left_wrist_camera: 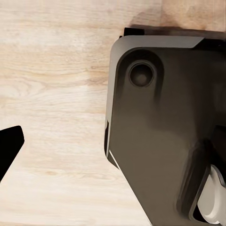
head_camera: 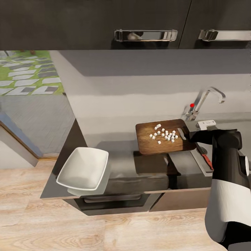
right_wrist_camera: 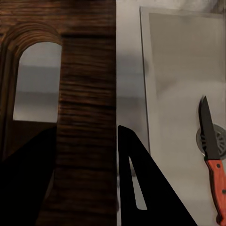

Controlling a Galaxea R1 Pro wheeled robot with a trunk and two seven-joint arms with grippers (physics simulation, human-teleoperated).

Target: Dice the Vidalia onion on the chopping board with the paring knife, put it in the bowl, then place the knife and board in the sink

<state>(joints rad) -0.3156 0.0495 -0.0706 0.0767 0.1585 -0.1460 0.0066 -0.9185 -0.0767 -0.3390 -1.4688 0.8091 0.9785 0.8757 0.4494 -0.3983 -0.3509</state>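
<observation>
The right gripper (right_wrist_camera: 87, 188) was clenched on the chopping board (head_camera: 164, 136): in the right wrist view its two dark fingers (right_wrist_camera: 141, 188) stood on either side of the strip of brown wood between the board's slot handle (right_wrist_camera: 37, 80) and its short edge, with that strip running straight down between the jaws. In the head view the same gripper (head_camera: 191, 136) met the board at its right-hand short edge, and the board appeared lifted clear of the countertop (head_camera: 118, 164), its shadow lying on the grey surface below it. A loose cluster of white diced onion (head_camera: 164, 134) sat on the board's top face, toward its middle and right half. Just beyond the gripped edge lay the sink (head_camera: 204, 158), and in its basin the paring knife (right_wrist_camera: 211, 155) rested flat with its dark blade pointing away from its red handle, the blade lying over the round drain (right_wrist_camera: 213, 141). The faucet (head_camera: 205, 99) with its red knob rose behind the board. The white bowl (head_camera: 83, 168) stood well apart at the countertop's left front corner. Whether the left gripper's (left_wrist_camera: 7, 148) jaws were released or closed could not be told; one dark fingertip showed against the pale wooden floor (left_wrist_camera: 56, 84), beside the robot's dark base (left_wrist_camera: 165, 132).
</observation>
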